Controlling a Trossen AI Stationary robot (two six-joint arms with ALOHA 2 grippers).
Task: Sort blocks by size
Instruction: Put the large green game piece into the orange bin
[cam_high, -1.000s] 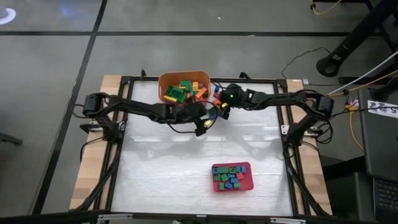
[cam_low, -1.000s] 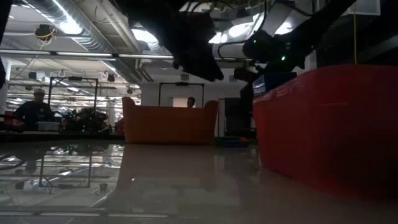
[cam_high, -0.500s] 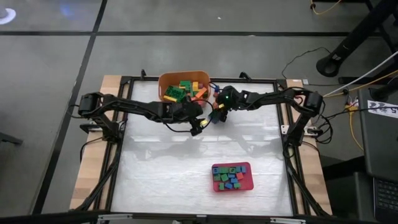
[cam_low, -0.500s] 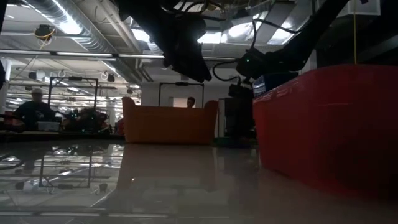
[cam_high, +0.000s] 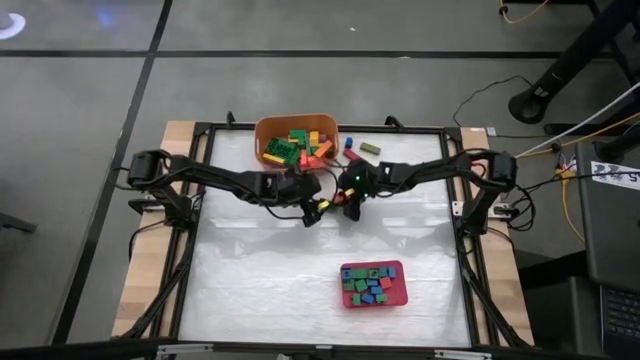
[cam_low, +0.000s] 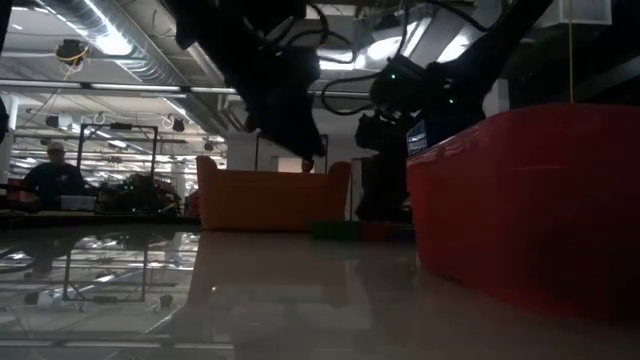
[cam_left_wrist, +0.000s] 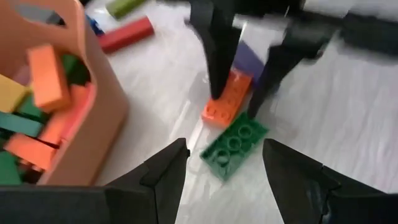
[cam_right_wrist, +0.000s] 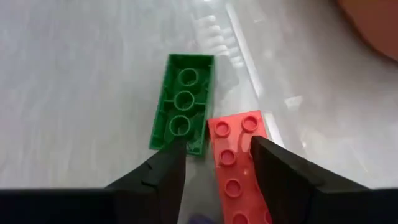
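Note:
An orange brick (cam_left_wrist: 227, 101) lies studs up on the table beside the orange tub (cam_high: 295, 140). A green brick (cam_left_wrist: 235, 144) lies upside down against it. Behind them sits a purple block (cam_left_wrist: 250, 59). My right gripper (cam_right_wrist: 217, 146) is open, low over the orange brick, one finger on each side of it. My left gripper (cam_left_wrist: 225, 148) is open and hovers above the green brick, facing the right gripper. In the high view the left gripper (cam_high: 313, 213) and the right gripper (cam_high: 349, 205) are close together near the tub. More blocks fill the tub and the red tray (cam_high: 402, 297). My right gripper's fingers (cam_left_wrist: 216, 74) come down slanting from above and stand across the orange brick, one at each long side (cam_right_wrist: 214, 152). I cannot tell whether they touch it. The brick lies flat on the table.
A long red block (cam_left_wrist: 127, 34) and a green one (cam_left_wrist: 121, 7) lie loose on the table past the tub. The tub wall (cam_left_wrist: 93, 130) stands close beside my left gripper. The tray sits near the front edge, with open table between it and the grippers.
My right gripper has swung from beside the tub toward the table's left and near edges, and down onto the loose bricks. My left gripper has sunk and edged slightly toward the left. Neither has changed its opening.

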